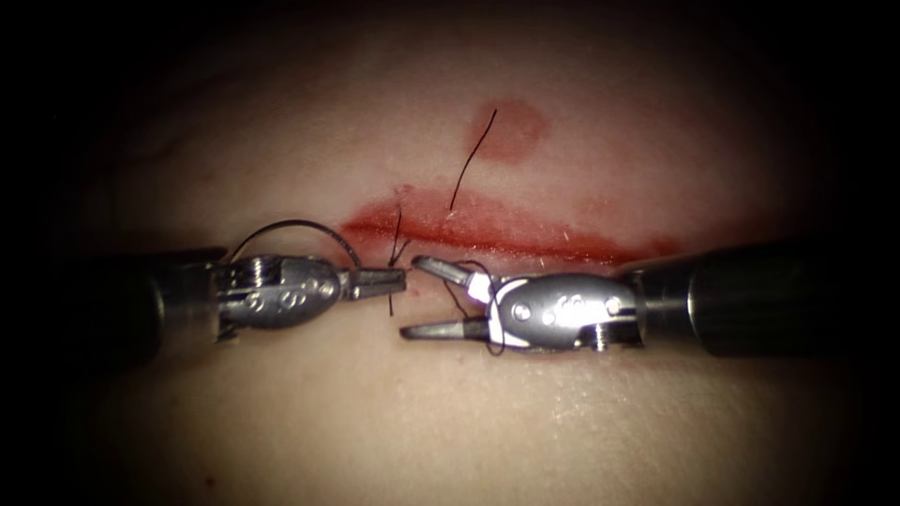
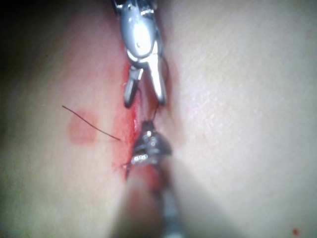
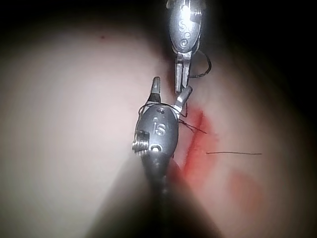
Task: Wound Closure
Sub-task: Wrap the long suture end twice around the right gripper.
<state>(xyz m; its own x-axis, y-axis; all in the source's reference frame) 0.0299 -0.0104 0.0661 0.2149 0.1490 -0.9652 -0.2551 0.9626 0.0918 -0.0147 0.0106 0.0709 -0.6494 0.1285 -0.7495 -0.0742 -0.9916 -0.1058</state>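
Right tool (image 1: 409, 300), jaws apart, has thread (image 1: 491, 328) looped about it; left tool (image 1: 401, 278) is clamped on thread. One stitch crosses the cut (image 1: 525, 242), which mostly gapes.

A loose cut end of thread (image 1: 472, 159) lay on the tissue (image 1: 656, 141) above the cut (image 1: 525, 239), its upper tip over a round patch of red fluid (image 1: 520, 131) and its lower tip near the cut's edge. More red fluid smeared the surface along the cut.
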